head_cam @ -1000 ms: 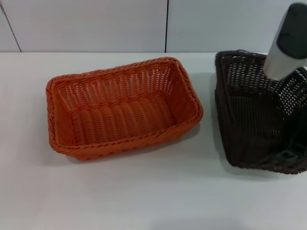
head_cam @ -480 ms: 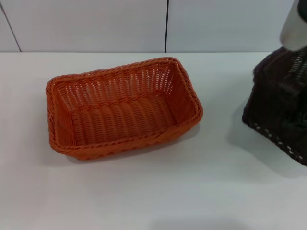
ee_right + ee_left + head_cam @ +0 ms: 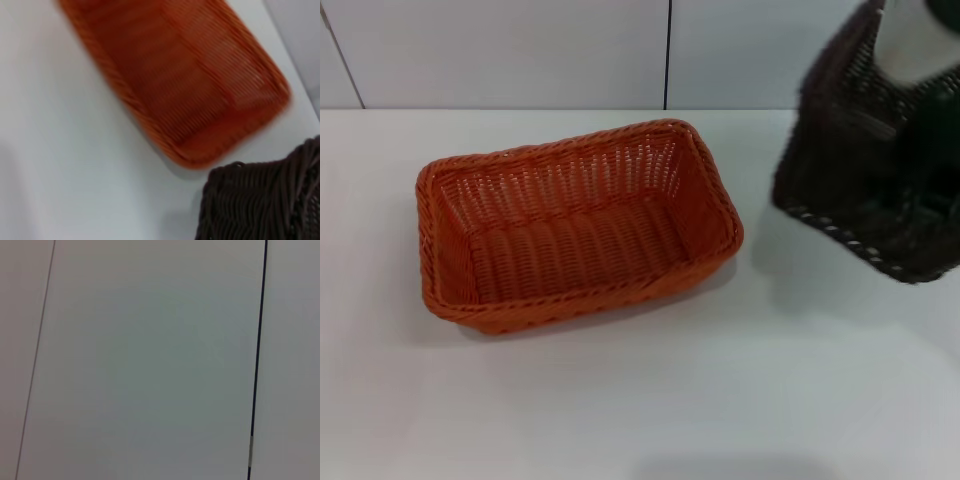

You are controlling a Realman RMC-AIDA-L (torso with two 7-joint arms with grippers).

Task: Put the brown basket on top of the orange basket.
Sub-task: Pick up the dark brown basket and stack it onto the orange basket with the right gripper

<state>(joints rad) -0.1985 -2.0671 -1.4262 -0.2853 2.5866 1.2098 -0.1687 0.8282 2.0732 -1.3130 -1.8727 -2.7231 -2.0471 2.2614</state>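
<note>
Right claw hidden; brown basket beside orange basket.

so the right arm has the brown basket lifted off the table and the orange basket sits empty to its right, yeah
Not quite: the head view shows the orange basket to the left of the lifted brown basket, not its right. The rest holds: the brown basket hangs tilted above the table on the right arm, and the orange basket is empty.

Light was even and bright, falling from overhead. The orange basket cast a faint shadow along its lower edge, and the brown basket, at the upper right of the head view, threw a soft one on the table. The orange basket looked smeared in the right wrist view.
</note>
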